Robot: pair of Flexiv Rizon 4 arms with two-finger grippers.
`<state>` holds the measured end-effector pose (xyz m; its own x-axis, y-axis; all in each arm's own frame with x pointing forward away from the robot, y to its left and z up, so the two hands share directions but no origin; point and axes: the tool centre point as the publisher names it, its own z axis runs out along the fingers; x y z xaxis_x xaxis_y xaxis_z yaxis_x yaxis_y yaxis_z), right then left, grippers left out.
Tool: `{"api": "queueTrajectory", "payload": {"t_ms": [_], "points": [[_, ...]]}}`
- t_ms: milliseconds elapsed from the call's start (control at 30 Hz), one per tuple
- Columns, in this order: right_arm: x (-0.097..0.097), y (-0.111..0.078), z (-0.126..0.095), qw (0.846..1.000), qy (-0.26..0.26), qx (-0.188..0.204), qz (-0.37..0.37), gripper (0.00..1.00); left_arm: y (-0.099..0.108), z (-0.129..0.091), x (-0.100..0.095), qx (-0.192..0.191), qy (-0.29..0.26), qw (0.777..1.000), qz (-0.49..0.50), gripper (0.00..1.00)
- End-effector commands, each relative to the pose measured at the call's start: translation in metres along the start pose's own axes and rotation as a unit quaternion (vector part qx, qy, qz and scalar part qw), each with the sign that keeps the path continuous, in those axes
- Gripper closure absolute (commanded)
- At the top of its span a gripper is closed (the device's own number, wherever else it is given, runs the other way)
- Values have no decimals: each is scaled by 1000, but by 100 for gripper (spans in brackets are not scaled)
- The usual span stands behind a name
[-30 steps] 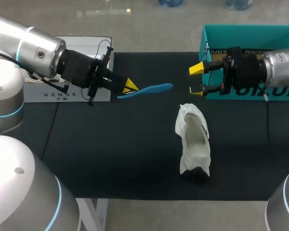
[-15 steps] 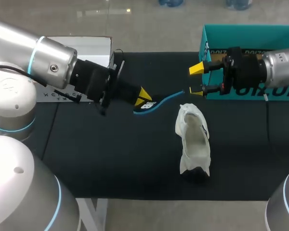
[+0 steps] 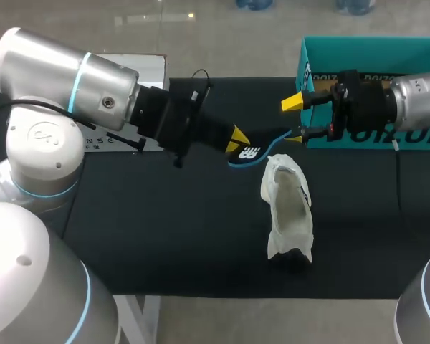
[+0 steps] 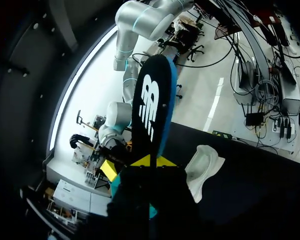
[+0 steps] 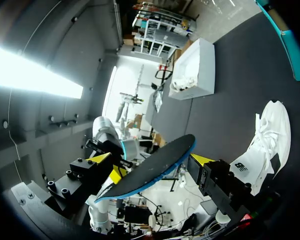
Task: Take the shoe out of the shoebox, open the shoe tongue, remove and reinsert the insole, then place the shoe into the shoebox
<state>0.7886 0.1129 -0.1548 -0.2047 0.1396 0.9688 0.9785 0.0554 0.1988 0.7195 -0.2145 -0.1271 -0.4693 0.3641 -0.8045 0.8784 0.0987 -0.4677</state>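
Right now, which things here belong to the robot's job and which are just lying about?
Part of the job: insole, held in the left pincer; white shoe; teal shoebox; right pincer, open.
Just lying about: plain white box.

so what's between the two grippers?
The insole. The left gripper holds one end, and the other end reaches between the right gripper's open fingers. The head and right wrist views show it.
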Motion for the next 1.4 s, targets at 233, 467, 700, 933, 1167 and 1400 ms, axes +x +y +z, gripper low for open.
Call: {"api": "queueTrajectory", "payload": {"t_ms": [233, 467, 700, 933, 1167, 1400], "points": [[0, -1, 1, 1000, -1, -1, 0, 0, 9, 5, -10, -22, 7, 1000, 16, 100], [0, -1, 1, 1000, -1, -1, 0, 0, 16, 19, -13, -38, 13, 999, 28, 100], [0, -1, 1, 1000, -1, -1, 0, 0, 21, 27, -14, -45, 14, 998, 29, 100], [0, -1, 1, 1000, -1, -1, 0, 100, 28, 27, -17, -61, 14, 998, 29, 100], [0, -1, 1, 1000, -1, -1, 0, 100, 30, 27, -18, -67, 10, 997, 28, 100], [0, -1, 1, 1000, -1, -1, 0, 100, 30, 30, -16, -71, 8, 997, 27, 100]]}}
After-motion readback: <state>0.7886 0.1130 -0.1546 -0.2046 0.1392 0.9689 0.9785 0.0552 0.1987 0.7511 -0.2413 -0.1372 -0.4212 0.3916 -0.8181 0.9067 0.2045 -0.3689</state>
